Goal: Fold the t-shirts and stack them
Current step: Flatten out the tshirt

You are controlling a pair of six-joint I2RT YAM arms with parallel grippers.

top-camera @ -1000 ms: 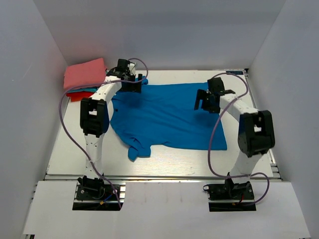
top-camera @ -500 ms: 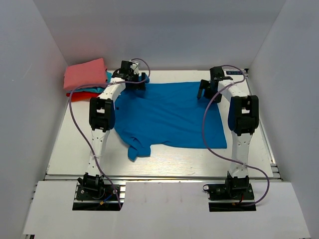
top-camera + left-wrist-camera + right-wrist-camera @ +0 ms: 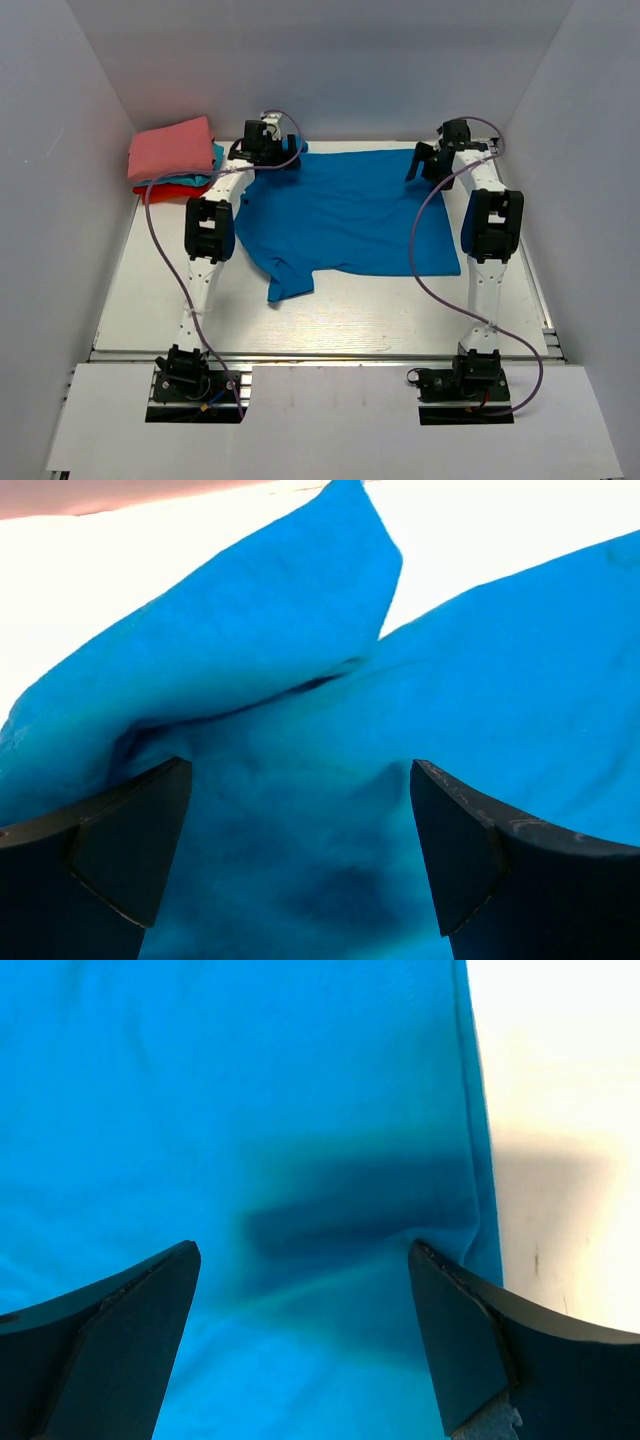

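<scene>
A: Where's the blue t-shirt (image 3: 350, 215)?

B: Spread out across the middle of the counter (image 3: 330, 325), lying sideways. Hem (image 3: 447, 225) is on the robot's right. One sleeve (image 3: 290, 285) trails toward the near edge, a bit crumpled. Rest looks fairly flat w/ a few wrinkles.

A: L fingers?

B: The L fingers (image 3: 100, 865) are at the shirt's far-left corner, arm stretched well fwd. They're spread wide, nothing clamped. The wrist cam shows blue cloth under and btwn them, w/ a puffed-up fold (image 3: 250, 630) rising just ahead and bright counter behind it.

A: And the R fingers?

B: The R fingers (image 3: 480, 1350) are also wide apart, gripping nothing. They're over the far-right corner, close to the hem. The stitched edge runs along the cloth's right side, w/ bare counter just beyond it. There's a dark shadow on the fabric btwn the tips. Whether the tips actually touch the cloth, can't tell.

A: The pile?

B: It's at the counter's far-left corner, against the side wall. The folded salmon-pink shirt (image 3: 172, 148) is on top. The teal shirt (image 3: 216, 157) shows only as a sliver under it, and the red shirt (image 3: 160, 192) is at the bottom. The pile sits just beside the left arm's wrist, near the blue t-shirt's far corner. Whether they touch, can't tell from the top cam.
</scene>
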